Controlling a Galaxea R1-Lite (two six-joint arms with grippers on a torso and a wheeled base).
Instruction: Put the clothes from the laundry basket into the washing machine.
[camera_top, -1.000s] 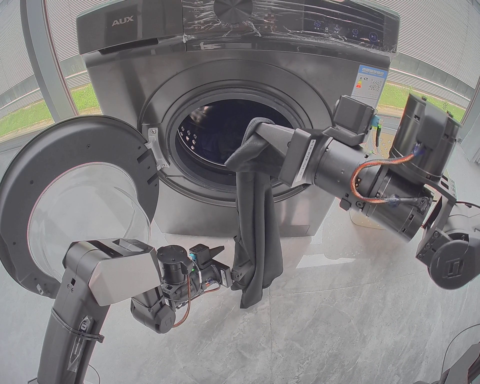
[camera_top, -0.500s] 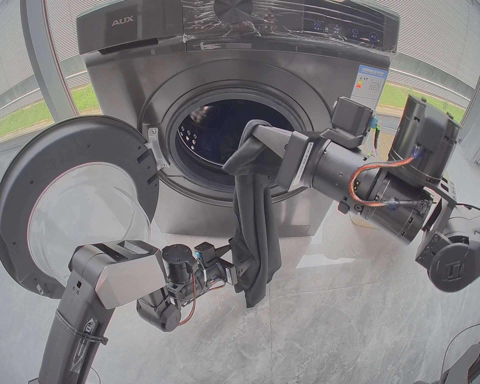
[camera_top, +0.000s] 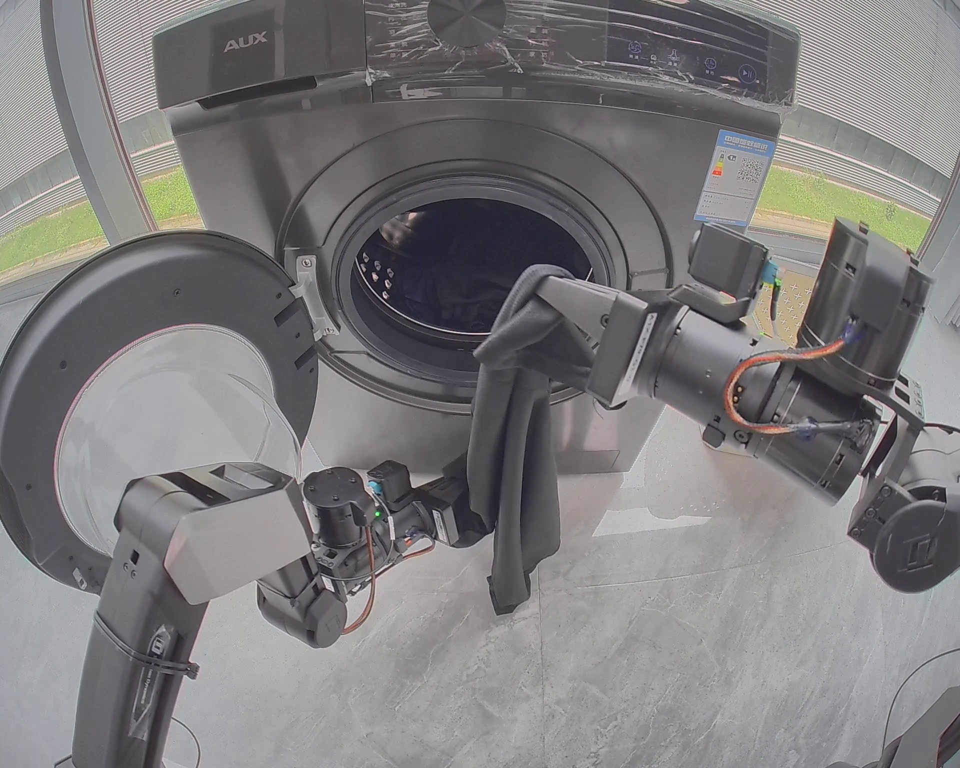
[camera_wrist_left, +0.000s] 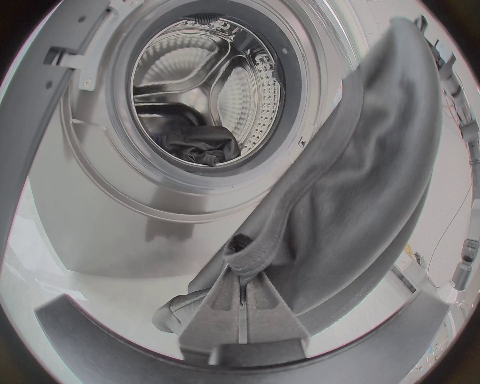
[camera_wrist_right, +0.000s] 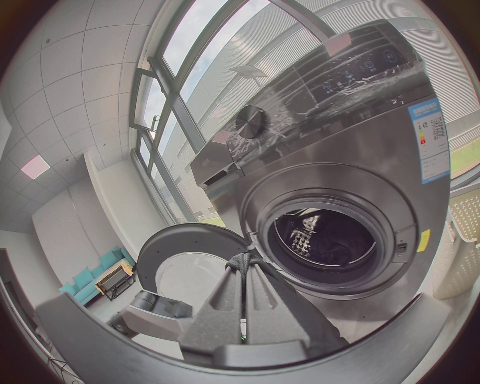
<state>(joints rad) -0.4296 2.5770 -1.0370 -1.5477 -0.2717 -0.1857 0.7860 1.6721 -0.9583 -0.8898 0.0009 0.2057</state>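
Note:
A long dark grey garment (camera_top: 515, 450) hangs in front of the washing machine (camera_top: 250, 160), just below its round opening (camera_top: 450, 270). My right gripper (camera_top: 535, 295) is shut on the garment's top end, level with the opening's lower right rim. My left gripper (camera_top: 472, 512) is shut on the garment's edge lower down, near the machine's base. In the left wrist view the fingers (camera_wrist_left: 220, 310) pinch a folded hem of the garment (camera_wrist_left: 350, 165), and dark clothes (camera_wrist_left: 195, 142) lie in the drum. In the right wrist view the cloth (camera_wrist_right: 243, 260) bunches at my right gripper (camera_wrist_right: 243, 270).
The machine's round door (camera_top: 150, 380) stands swung open to the left, close behind my left arm. A pale perforated laundry basket (camera_wrist_right: 462, 245) stands to the right of the machine. Grey tiled floor (camera_top: 650, 650) lies in front.
My right gripper has drawn back to the right and lower from the opening, carrying the garment's top. My left gripper has risen slightly toward the machine, and closed on the cloth.

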